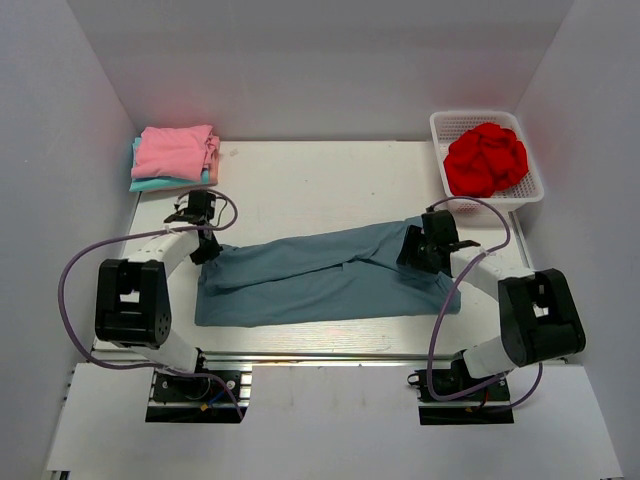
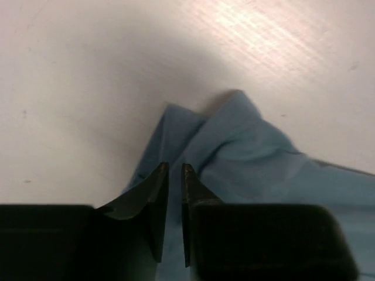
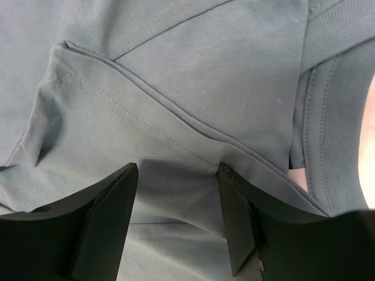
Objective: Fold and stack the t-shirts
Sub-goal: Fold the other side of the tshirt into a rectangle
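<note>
Left gripper (image 2: 174,170) low over blue-grey tee (image 1: 320,280) corner, jaws barely apart, thin slit, nothing pinched afaict. Right gripper (image 3: 176,170) pointing down onto tee, jaws spread wide.

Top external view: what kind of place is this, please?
Probably a robot test booth: plain white walls enclose a white table, two black robot arms stand at its near edge, and a dusty blue-grey cloth t-shirt lies between them.

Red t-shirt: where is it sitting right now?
In the top view, the red t-shirt lies crumpled inside the white mesh basket at the far right corner of the table.
</note>
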Robot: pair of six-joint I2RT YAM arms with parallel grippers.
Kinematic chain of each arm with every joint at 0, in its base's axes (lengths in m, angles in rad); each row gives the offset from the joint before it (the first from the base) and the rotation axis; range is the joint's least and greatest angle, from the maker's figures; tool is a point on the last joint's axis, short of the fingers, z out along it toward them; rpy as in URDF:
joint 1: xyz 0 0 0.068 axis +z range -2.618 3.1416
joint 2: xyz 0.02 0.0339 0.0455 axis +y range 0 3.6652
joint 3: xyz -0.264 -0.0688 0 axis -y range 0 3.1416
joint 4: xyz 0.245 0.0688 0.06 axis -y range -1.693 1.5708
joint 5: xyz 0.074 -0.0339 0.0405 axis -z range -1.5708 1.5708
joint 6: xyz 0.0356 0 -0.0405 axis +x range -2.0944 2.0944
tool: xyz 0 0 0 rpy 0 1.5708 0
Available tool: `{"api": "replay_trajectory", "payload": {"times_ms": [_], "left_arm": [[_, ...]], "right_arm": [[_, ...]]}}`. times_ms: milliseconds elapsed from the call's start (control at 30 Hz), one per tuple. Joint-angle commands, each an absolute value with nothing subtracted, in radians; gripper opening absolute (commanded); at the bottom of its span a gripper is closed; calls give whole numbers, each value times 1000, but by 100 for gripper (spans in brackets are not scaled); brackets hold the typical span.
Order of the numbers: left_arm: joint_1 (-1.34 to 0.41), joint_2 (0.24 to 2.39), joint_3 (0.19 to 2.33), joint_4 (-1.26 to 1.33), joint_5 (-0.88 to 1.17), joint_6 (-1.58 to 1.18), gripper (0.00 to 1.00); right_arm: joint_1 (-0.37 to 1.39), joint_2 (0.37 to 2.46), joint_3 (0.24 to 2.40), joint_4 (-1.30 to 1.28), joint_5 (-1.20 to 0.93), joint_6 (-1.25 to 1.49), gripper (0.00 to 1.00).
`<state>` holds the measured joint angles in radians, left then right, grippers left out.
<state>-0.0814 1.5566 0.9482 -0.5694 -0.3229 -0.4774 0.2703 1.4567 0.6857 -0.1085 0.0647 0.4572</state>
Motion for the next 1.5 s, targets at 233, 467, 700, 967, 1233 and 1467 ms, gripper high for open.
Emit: {"api": "replay_trajectory", "payload": {"times_ms": [233,467,700,967,1233,1467], "left_arm": [[-25,1499,986,-698,-296,-557,61],[-25,1447,904,-499,-58,-485,61],[-25,1557,968,-405,-90,-466,54],[-25,1677,1046,-442,-202,-457,48],[-25,1719,1035,-411,-169,-437,0],[-25,1612,991,-400,-280,-454,0]], "right_arm": [[259,1477,719,-196,91,434,71],[265,1384,729,-149,-20,365,76],[262,1359,716,-153,32,365,78],[262,1387,726,-164,20,367,78],[262,1407,739,-181,46,362,78],[259,1410,744,-189,63,364,78]]}}
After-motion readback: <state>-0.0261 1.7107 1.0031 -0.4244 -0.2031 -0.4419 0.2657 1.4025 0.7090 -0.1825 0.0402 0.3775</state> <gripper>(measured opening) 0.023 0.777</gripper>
